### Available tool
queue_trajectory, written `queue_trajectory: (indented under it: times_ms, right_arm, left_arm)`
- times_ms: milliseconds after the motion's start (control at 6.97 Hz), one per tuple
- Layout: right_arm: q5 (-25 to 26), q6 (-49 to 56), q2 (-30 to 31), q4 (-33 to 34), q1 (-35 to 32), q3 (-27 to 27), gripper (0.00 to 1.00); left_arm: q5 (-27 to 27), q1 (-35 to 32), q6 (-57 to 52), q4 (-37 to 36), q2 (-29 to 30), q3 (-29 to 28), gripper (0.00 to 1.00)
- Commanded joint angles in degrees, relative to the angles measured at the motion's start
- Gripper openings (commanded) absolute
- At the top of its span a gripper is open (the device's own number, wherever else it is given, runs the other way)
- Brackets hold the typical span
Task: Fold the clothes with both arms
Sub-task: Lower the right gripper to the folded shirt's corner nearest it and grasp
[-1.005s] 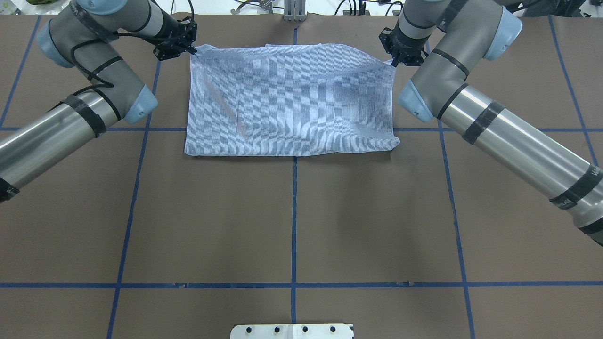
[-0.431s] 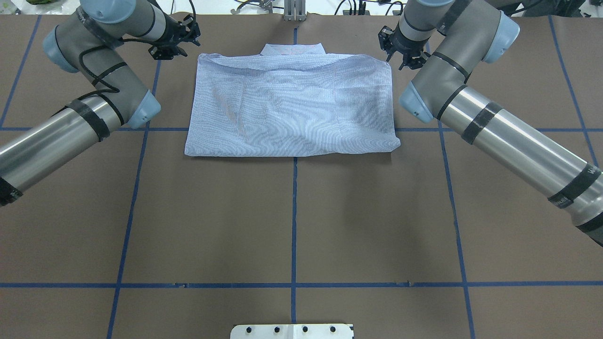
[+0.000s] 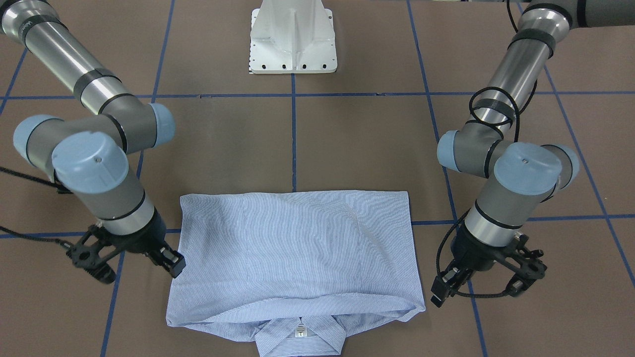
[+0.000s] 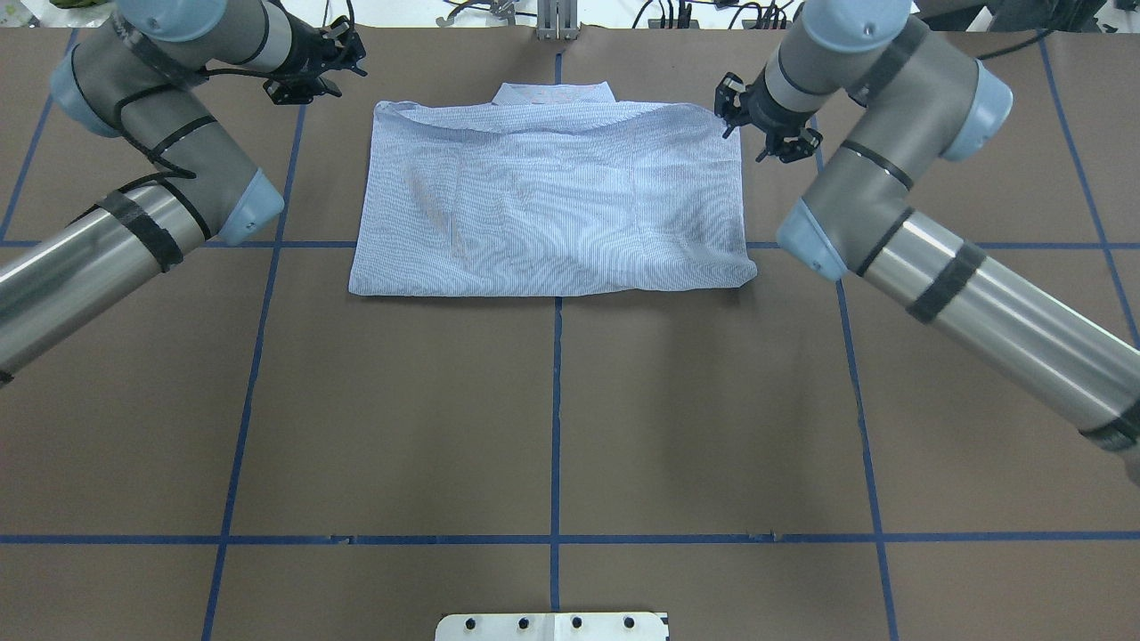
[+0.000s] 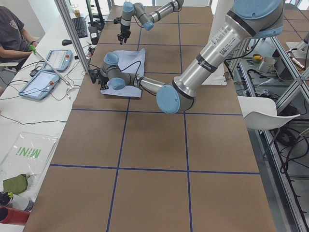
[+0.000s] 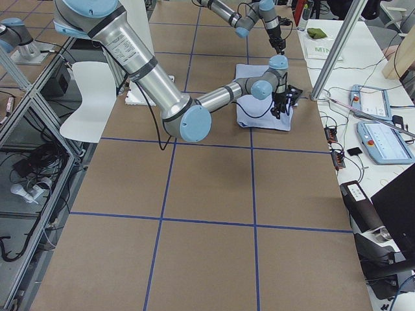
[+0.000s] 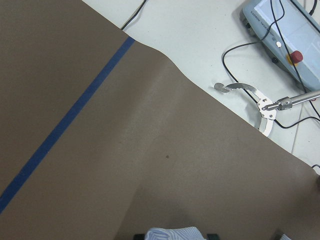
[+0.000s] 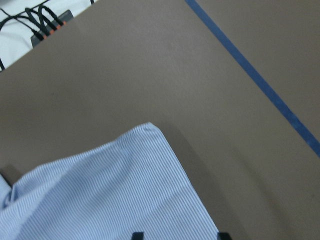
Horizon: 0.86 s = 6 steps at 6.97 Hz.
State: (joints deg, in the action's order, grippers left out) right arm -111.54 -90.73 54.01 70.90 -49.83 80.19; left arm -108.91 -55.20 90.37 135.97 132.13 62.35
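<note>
The blue-and-white striped shirt (image 4: 552, 196) lies folded into a flat rectangle at the far middle of the table, and it also shows in the front view (image 3: 297, 248). Its collar (image 4: 554, 92) pokes out past the far folded edge. My left gripper (image 4: 312, 67) is open and empty, off the shirt's far left corner; in the front view (image 3: 478, 290) it hangs beside the cloth, apart from it. My right gripper (image 4: 766, 125) is open and empty, just beside the far right corner, and also shows in the front view (image 3: 134, 267). The right wrist view shows that shirt corner (image 8: 115, 185) lying on the table.
The brown table (image 4: 552, 409) is marked with blue tape lines. The white pedestal base (image 3: 292, 39) stands at the robot's side. Past the far edge is a white bench with a teach pendant (image 7: 282, 27) and cables. An operator (image 5: 14, 34) sits there.
Both grippers held the shirt's far corners a second ago and have let go. The far edge has dropped flat and the collar shows. The left gripper has drawn away outward, and the right has shifted slightly nearer.
</note>
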Motion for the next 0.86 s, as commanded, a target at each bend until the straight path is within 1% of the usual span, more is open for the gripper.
queue_trajectory:
  times_ms: [0, 144, 287, 431, 718]
  right_arm:
    - [0.44, -6.00, 13.52, -0.15, 6.29, 16.52, 0.69]
    - [0.44, -6.12, 15.58, -0.32, 7.36, 17.45, 0.70]
    - [0.44, -5.95, 15.51, -0.32, 8.07, 16.59, 0.72]
    - [0.53, -5.86, 15.25, -0.32, 8.43, 16.14, 0.73]
    - [1.14, -5.68, 13.06, -0.32, 8.61, 12.98, 0.73]
  left_arm:
    - [0.02, -0.08, -0.02, 0.00, -2.23, 3.30, 0.51]
    - [0.02, -0.08, -0.11, -0.18, -2.32, 3.66, 0.51]
    - [0.10, 0.00, -0.11, -0.35, -2.32, 4.01, 0.51]
    - [0.28, 0.00, -0.02, -0.44, -2.32, 4.53, 0.51]
    - [0.54, 0.00, -0.11, -0.44, -2.67, 4.71, 0.51]
